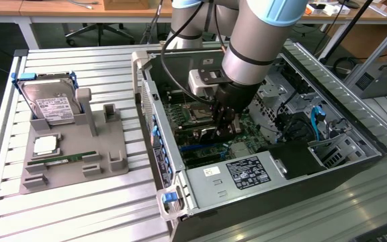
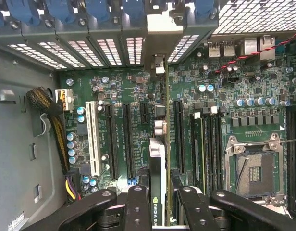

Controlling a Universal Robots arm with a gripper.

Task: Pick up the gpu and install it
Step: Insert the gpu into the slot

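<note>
Misalignment worries me: my black gripper, jaws part-closed, clamps the thin dark gpu card edge-on over the green motherboard and its long black slots; slight tilt could jam the connector beside its slot.

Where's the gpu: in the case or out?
Inside: gpu stands on edge over the motherboard in the case, held by the gripper. Seated: cannot tell.
</note>
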